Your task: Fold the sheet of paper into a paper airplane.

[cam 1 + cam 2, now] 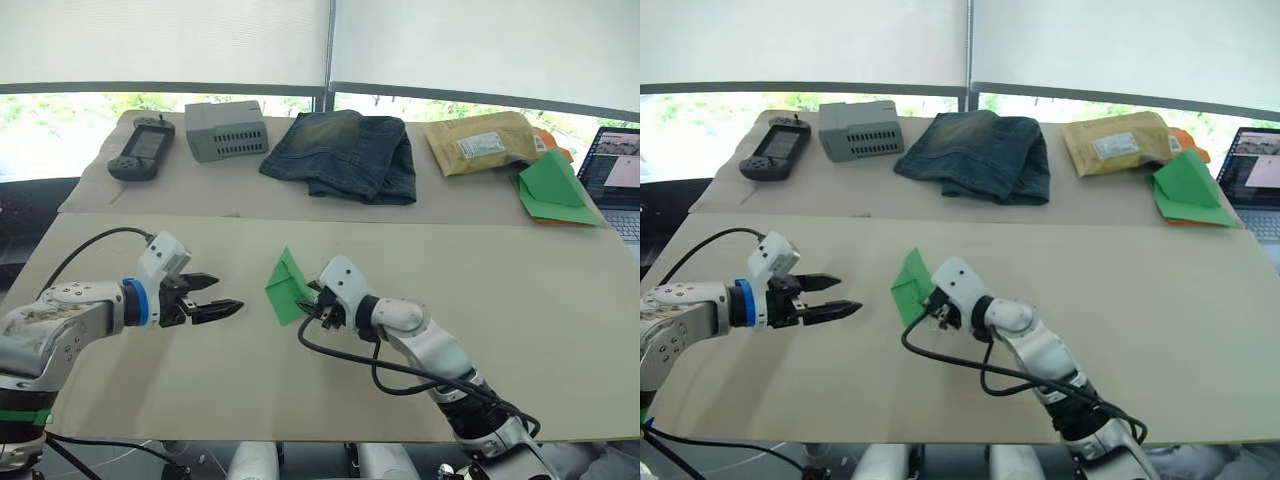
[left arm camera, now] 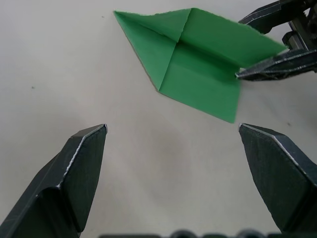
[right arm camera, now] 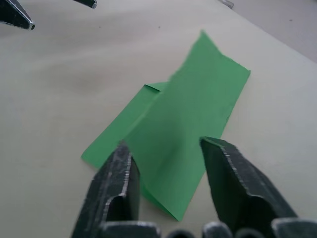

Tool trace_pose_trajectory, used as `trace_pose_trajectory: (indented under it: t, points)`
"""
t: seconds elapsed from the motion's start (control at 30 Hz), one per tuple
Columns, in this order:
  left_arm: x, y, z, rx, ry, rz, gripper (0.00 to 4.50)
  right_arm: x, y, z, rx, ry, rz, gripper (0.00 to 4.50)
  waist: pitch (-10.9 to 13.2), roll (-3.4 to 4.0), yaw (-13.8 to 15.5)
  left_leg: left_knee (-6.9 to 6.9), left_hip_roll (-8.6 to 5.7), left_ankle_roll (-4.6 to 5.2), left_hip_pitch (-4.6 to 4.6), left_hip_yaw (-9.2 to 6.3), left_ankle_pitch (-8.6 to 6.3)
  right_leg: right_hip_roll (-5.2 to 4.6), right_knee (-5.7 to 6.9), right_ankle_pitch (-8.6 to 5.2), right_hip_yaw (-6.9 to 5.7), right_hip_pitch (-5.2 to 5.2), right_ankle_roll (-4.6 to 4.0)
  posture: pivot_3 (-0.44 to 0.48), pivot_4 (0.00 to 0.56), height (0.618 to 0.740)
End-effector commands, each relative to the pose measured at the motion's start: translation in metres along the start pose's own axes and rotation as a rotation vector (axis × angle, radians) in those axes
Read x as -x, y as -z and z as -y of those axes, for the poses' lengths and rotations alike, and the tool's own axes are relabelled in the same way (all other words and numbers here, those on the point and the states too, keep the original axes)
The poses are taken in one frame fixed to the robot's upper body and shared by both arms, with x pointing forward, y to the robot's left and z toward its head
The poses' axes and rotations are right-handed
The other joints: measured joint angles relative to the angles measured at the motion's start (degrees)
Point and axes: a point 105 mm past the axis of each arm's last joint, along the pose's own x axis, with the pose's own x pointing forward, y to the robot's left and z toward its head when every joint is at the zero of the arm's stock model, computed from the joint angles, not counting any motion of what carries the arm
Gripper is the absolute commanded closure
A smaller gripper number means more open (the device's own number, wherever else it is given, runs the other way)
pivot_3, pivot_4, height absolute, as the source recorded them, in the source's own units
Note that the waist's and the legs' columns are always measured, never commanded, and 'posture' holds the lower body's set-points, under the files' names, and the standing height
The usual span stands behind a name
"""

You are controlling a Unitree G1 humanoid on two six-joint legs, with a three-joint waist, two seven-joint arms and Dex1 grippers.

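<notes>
Right pincer [image 1: 312,303]: black fingers parted, straddling the near edge of the paper, not clamped on it.
Left pincer [image 1: 222,297]: black fingers spread apart, empty, pointing at the paper from its own side, apart from it.
Sheet of paper [image 1: 287,287]: thin bright green sheet, partly folded with one pointed end and a raised flap, near the middle of the beige bench [image 1: 540,300].
Far edge of bench: black handheld controller [image 1: 141,148], grey vented box [image 1: 227,129], folded blue jeans [image 1: 345,153], tan padded envelope [image 1: 481,142].
Far right corner: bigger green triangular paper with orange edge [image 1: 553,187], open laptop [image 1: 616,172].
</notes>
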Motion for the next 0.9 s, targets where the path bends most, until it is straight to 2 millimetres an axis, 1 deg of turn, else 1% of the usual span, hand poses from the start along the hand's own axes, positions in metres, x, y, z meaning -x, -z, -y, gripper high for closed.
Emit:
trace_pose_trajectory:
  t: [0.03,0.1,0.2,0.33,0.43,0.5,0.6,0.73,0.9]
  points:
    - [0.002,-0.006,0.0,-0.038,-0.011,0.029,0.0,0.004,-0.015,0.006,0.06,0.005,0.057,3.78,0.0,0.0,-0.1,0.0,0.0,0.0,0.0,-0.01,0.0,0.0,0.0,0.0,0.0,0.0,0.0,0.0,0.15,0.74]
    - [0.001,-0.007,0.0,-0.041,-0.01,0.041,0.0,0.006,-0.016,0.006,0.076,-0.024,0.058,4.47,0.0,0.0,-0.1,0.0,0.0,0.0,0.01,0.0,0.0,0.0,0.02,0.0,0.0,0.0,0.0,0.0,0.15,0.74]
    - [0.001,-0.009,0.006,-0.065,0.03,0.057,0.0,0.015,-0.019,0.012,0.226,-0.098,0.065,4.47,0.0,0.0,-0.1,0.02,-0.01,0.01,0.04,0.01,0.01,0.0,0.03,0.01,0.0,0.02,0.01,0.0,0.15,0.74]
    - [-0.003,-0.006,0.019,-0.114,0.102,0.056,0.0,0.033,-0.02,0.021,0.465,-0.261,0.06,4.47,0.0,0.0,-0.1,0.02,0.0,0.01,0.09,0.02,0.01,0.01,0.02,0.0,0.0,0.08,0.02,0.0,0.15,0.74]
    - [-0.008,-0.001,0.026,-0.155,0.143,0.047,0.0,0.044,-0.014,0.031,0.608,-0.367,0.04,4.47,0.0,0.0,-0.2,0.02,0.0,0.01,0.12,0.04,0.01,0.01,0.0,-0.01,0.0,0.11,0.03,0.0,0.15,0.74]
    - [-0.01,0.001,0.03,-0.177,0.165,0.05,0.0,0.048,-0.01,0.039,0.69,-0.418,0.033,4.47,0.0,-0.01,-0.2,0.02,0.0,0.01,0.14,0.05,0.0,0.02,0.01,0.0,0.02,0.12,0.02,0.0,0.15,0.74]
    - [-0.014,0.0,0.035,-0.217,0.186,0.066,0.0,0.052,0.001,0.052,0.861,-0.475,-0.002,4.47,0.0,-0.02,-0.2,0.02,0.01,0.02,0.16,0.07,0.01,0.03,0.03,0.02,0.03,0.12,0.0,0.0,0.15,0.74]
    - [-0.019,-0.008,0.038,-0.224,0.207,0.125,0.0,0.054,0.01,0.063,0.943,-0.503,-0.011,4.47,0.0,-0.02,-0.1,0.03,0.01,0.02,0.21,0.09,0.01,0.02,0.05,0.03,0.05,0.16,-0.01,0.0,0.15,0.74]
    - [-0.025,-0.01,0.041,-0.228,0.235,0.137,0.0,0.058,0.018,0.062,0.993,-0.526,0.013,4.47,0.0,-0.02,-0.1,0.03,0.0,0.02,0.18,0.08,0.01,0.0,0.05,0.04,0.07,0.16,-0.03,0.0,0.15,0.74]
